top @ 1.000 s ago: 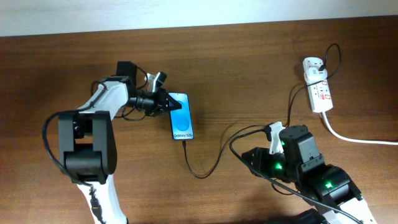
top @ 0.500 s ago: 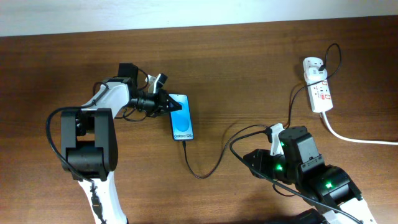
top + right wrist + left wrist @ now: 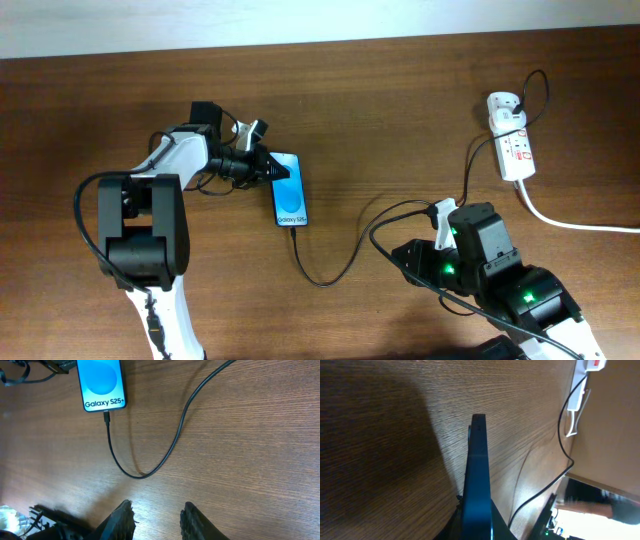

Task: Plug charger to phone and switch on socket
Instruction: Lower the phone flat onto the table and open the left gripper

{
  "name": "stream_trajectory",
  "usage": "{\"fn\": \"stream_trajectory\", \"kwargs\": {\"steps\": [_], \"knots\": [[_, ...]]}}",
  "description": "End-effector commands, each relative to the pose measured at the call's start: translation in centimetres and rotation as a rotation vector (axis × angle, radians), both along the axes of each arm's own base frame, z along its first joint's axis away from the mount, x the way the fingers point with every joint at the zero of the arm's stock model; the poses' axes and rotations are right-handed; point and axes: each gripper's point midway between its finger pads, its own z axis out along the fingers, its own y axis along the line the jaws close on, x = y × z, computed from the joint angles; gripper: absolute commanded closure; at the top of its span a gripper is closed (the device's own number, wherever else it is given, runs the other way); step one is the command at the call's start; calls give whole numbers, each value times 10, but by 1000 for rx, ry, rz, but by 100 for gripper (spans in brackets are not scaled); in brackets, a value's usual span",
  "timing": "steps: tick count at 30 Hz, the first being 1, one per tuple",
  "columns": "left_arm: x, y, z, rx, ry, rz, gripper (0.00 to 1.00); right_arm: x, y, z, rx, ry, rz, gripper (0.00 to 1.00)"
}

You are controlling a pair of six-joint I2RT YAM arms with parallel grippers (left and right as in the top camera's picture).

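Note:
The phone (image 3: 291, 190) is held tilted above the table with its blue screen up, and also shows in the right wrist view (image 3: 100, 382). My left gripper (image 3: 268, 165) is shut on the phone's upper left edge. In the left wrist view the phone's dark edge (image 3: 477, 475) runs out from between the fingers (image 3: 497, 525). The charger (image 3: 325, 282) meets the phone's bottom edge with its connector tip (image 3: 106, 416), then loops right and up to the socket (image 3: 512, 138). My right gripper (image 3: 157, 515) hovers open over bare wood below the cable loop, holding nothing.
The socket's thick white cord (image 3: 570, 222) runs off the right edge of the table. The right arm's body (image 3: 485, 265) stands at the front right, and the left arm's base (image 3: 135, 230) at the front left. A pale wall borders the table's far edge.
The left gripper and the phone have shifted very slightly to the left. The right arm has not moved.

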Motion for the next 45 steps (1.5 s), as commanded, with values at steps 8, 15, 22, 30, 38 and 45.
{"fn": "stream_trajectory", "kwargs": {"steps": [8, 15, 22, 30, 38, 45], "knots": [[-1, 7, -8, 48, 18, 11, 94, 4, -1, 7, -7, -27, -2, 66], [-2, 7, -8, 48, 22, 11, 86, 4, -1, 7, -7, -27, -2, 66], [-6, 19, -21, 150, 48, 19, 82, 4, -2, 6, -11, -28, -4, 66], [-7, 24, -25, 186, 53, 21, 77, 5, -2, 6, -13, -29, -6, 66], [-8, 35, -35, 272, 59, 27, 68, 5, -3, 6, -18, -32, -5, 65], [-10, 45, -41, 340, 68, 30, 66, 6, -4, 6, -27, -36, -9, 64]]}}
